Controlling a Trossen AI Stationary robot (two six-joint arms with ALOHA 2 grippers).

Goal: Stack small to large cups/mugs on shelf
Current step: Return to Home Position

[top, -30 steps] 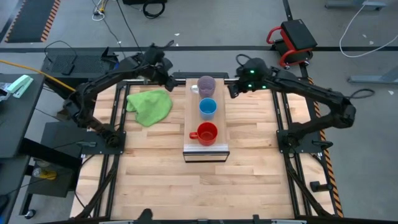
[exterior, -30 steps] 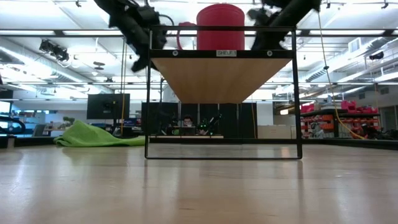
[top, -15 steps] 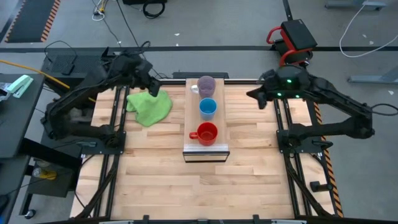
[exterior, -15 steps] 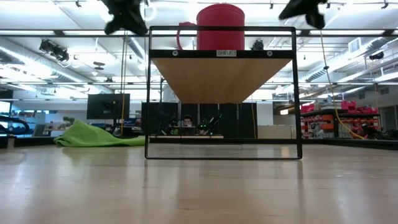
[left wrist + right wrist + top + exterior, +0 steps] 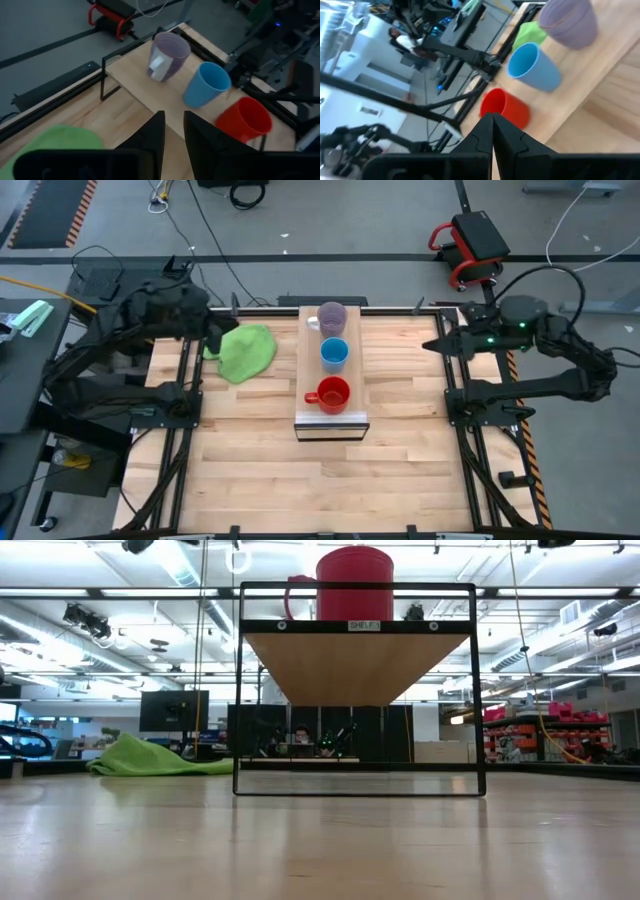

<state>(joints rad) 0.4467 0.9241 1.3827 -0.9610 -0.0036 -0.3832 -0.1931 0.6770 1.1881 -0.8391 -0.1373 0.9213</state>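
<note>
The left end effector (image 5: 222, 330), fingers a narrow gap apart and holding nothing, hangs over the edge of a crumpled green cloth (image 5: 245, 350) at the left of the tabletop. The right end effector (image 5: 432, 345), fingers pressed together and likewise empty, sits by the tabletop's right rail. Both are well apart from the shelf.

Between them stands the raised light-wood shelf (image 5: 304, 360) on a thin black frame. It carries three vessels in a row, none touching: a red mug with a handle (image 5: 332, 394) nearest the silvery front edge, a light-blue cup (image 5: 334, 353) in the middle and a pale purple translucent mug (image 5: 332, 316) at the far end.

The likeliest trouble now looks minor. A low sweep by the left arm could snag the cloth and drag it toward the frame. Any knock to that slender frame could shake the red mug, which stands closest to the edge (the low view shows it high above the boards).

The butcher-block tabletop (image 5: 260, 470) sits inside black rails. Beyond it lie grey floor, trailing cables and a red-and-black cart (image 5: 478, 242). The low view shows a workshop hall with strip lights, dark monitors and shelving.
</note>
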